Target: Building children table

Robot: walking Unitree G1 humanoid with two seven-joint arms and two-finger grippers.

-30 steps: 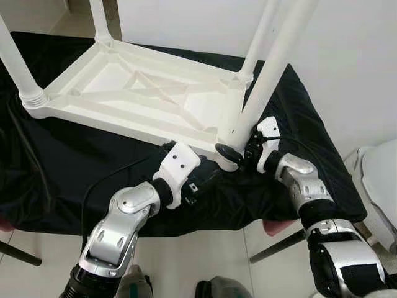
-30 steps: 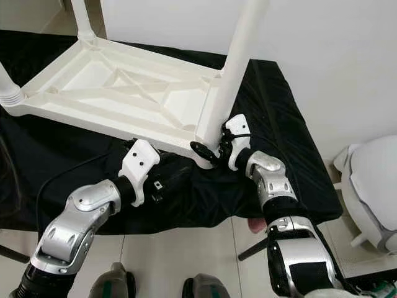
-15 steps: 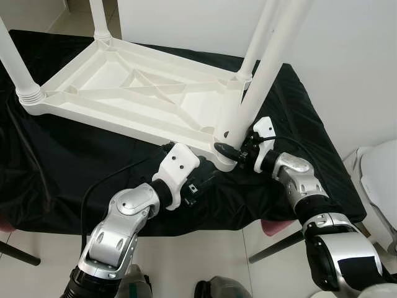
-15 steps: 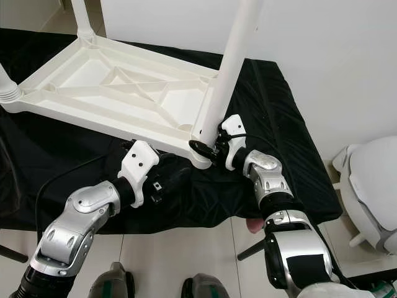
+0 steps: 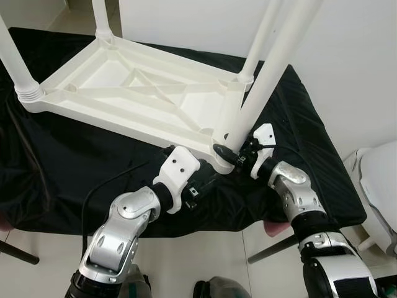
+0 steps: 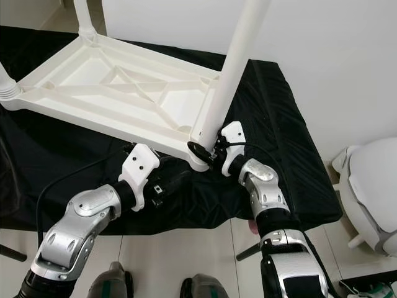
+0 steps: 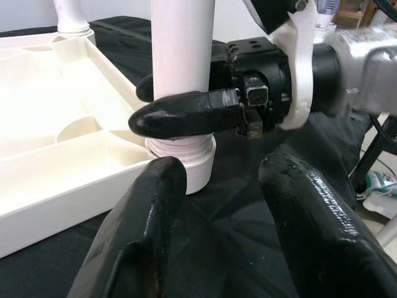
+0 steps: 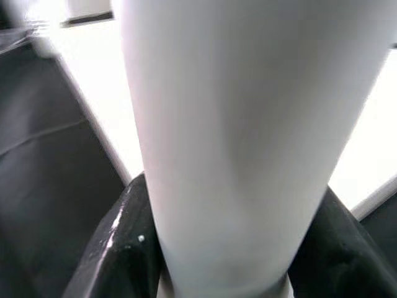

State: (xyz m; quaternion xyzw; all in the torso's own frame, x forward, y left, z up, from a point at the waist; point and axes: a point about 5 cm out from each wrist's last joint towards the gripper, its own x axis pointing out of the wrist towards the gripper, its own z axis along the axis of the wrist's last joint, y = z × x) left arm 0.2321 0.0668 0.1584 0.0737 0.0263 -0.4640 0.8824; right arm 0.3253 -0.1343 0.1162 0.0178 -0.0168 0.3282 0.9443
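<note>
I see the white plastic table [image 5: 133, 93] lying upside down on a black cloth [image 5: 298, 118] that covers the work surface, its ribbed underside facing up. Legs already stand at its other corners — one at the near left corner [image 5: 18, 68], one at the far left [image 5: 102, 22], one at the far right [image 5: 263, 37].

My right gripper [image 5: 228, 151] is at the near right corner of the table, its two black fingers clamped around the base of the fourth leg [image 5: 263, 93]. That leg rises from the corner socket [image 7: 186, 162] and leans a little to the right as it goes up. In the left wrist view one right finger [image 7: 186, 115] lies across the front of the leg just above the ribbed collar, and the other reaches round behind it. The right wrist view looks straight at the white tube, with a black finger [image 8: 115, 248] pressed on either side.

My left gripper [image 7: 217, 205] sits low over the cloth just in front of the same corner, fingers spread apart and holding nothing — the left finger [image 7: 142, 230] is close to the socket, though I cannot tell if it touches.

To the far right, past the cloth's edge, I see part of a white rounded object [image 5: 381, 180] standing on the pale floor [image 5: 186, 261].
</note>
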